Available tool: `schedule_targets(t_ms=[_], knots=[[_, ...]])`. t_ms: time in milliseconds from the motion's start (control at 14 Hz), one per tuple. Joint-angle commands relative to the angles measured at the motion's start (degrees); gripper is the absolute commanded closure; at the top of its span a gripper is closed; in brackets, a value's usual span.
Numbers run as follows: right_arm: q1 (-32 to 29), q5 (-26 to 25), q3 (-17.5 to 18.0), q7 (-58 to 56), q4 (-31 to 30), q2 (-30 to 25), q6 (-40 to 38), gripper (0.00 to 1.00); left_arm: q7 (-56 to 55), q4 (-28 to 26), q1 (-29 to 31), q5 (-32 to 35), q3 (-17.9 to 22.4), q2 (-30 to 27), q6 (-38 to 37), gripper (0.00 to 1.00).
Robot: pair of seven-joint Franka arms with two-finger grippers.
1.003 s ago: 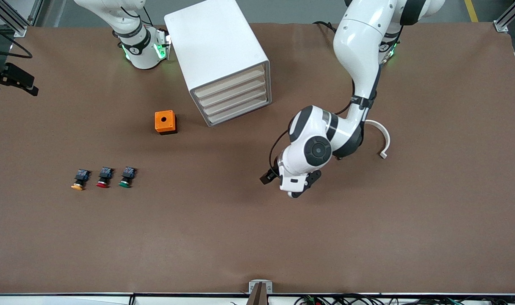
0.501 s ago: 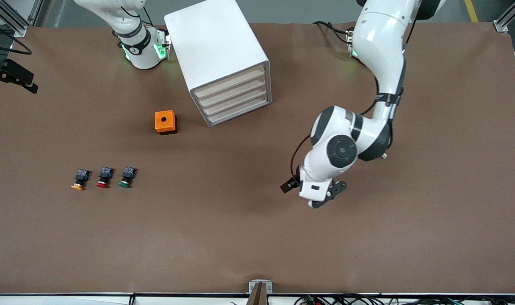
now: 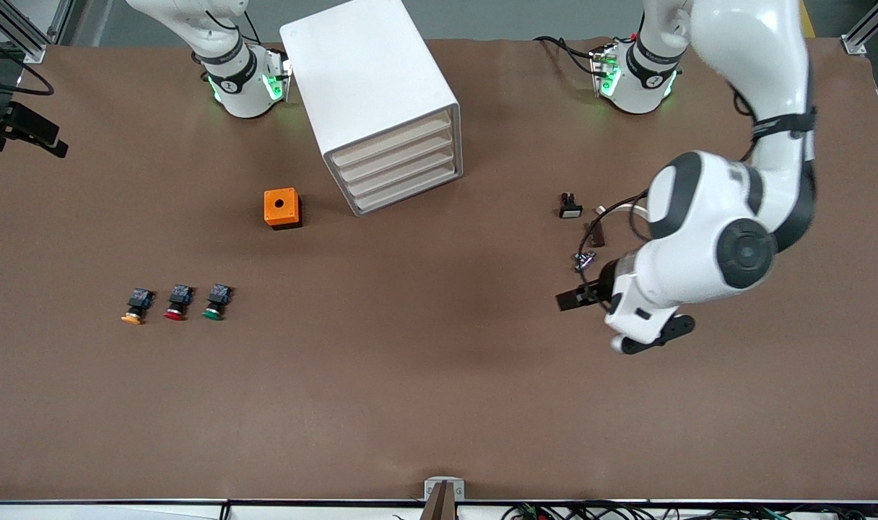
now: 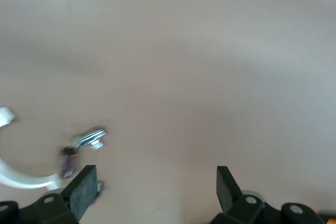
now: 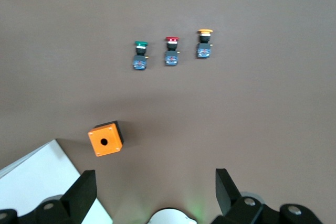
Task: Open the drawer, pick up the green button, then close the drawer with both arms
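Note:
The white cabinet (image 3: pixel 370 87) stands near the right arm's base, and all of its stacked drawers (image 3: pixel 399 170) are pushed in. The green button (image 3: pixel 215 303) lies on the mat toward the right arm's end, beside a red one and a yellow one. It also shows in the right wrist view as the green button (image 5: pixel 139 55). My left gripper (image 3: pixel 582 296) hangs open and empty over bare mat toward the left arm's end, seen close as the left gripper (image 4: pixel 156 174). My right gripper (image 5: pixel 155 179) is open and empty high up to the side of its own base, at the edge of the front view.
An orange box (image 3: pixel 281 208) with a round hole sits beside the cabinet. Near the left hand lie a metal clip (image 3: pixel 583 258), a dark strip (image 3: pixel 596 232), a small black-and-white part (image 3: pixel 570 206) and a white curved piece (image 3: pixel 630 209). The green button and yellow button (image 3: pixel 136 307) flank the red one.
The left arm has swung away from the cabinet toward its own end of the table, uncovering the small parts near it. Its gripper stays open. The right arm has not moved.

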Motion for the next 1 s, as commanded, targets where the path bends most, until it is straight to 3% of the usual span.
schedule_targets(t_ms=[0,358,716,931], knots=[[-0.58,1.58,-0.01,-2.55,0.37,-0.94,1.58,0.0,6.91,-4.51,3.17,3.55,-0.61,-6.64,-4.32,0.0],[-0.14,0.18,0.52,-3.98,2.13,-0.86,2.65,0.0,17.72,-20.76,6.6,10.76,-0.7,-20.79,-3.98,0.0],[-0.32,-0.61,0.43,-3.98,2.04,-1.12,2.47,0.0,28.35,-30.0,13.71,14.72,-0.7,-30.38,-3.19,0.0],[-0.49,-0.7,0.26,-3.98,2.04,-1.12,2.56,0.0,33.72,-32.65,17.15,15.08,-0.78,-33.47,0.06,0.0]])
